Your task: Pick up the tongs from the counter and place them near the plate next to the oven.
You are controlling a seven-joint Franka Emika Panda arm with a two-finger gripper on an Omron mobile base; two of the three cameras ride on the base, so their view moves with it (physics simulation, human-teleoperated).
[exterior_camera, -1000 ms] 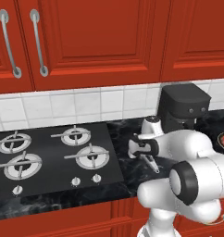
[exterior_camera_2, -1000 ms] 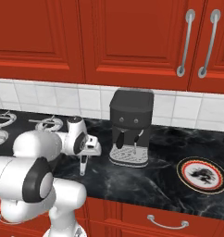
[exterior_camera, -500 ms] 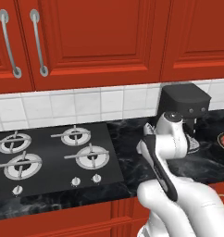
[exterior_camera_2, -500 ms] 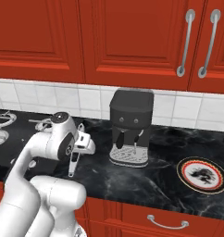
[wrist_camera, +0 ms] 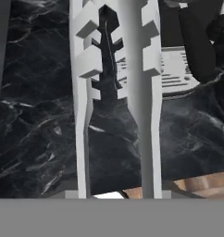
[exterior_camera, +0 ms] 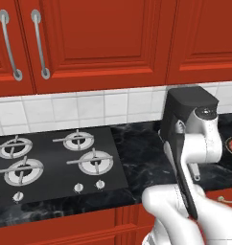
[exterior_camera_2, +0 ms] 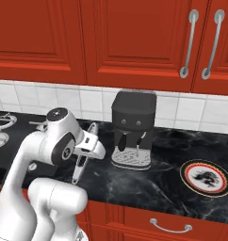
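A black coffee machine (exterior_camera_2: pixel 133 128) stood against the white tiled backsplash (exterior_camera: pixel 79 107), right of a gas hob (exterior_camera: pixel 51 160), under red cabinets (exterior_camera_2: pixel 130 37).

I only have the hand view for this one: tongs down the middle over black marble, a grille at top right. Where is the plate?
Observer: In the right base view the plate lies on the counter, beyond the coffee machine from the arm.
Operator: Is that grille part of the machine?
Observer: Yes, it is the drip tray at its foot. In that view the tongs hang from the gripper just left of it.
Operator: And what is on the other side of the arm?
Observer: The left base view shows a gas hob with four burners set into the counter, to the left of the arm.
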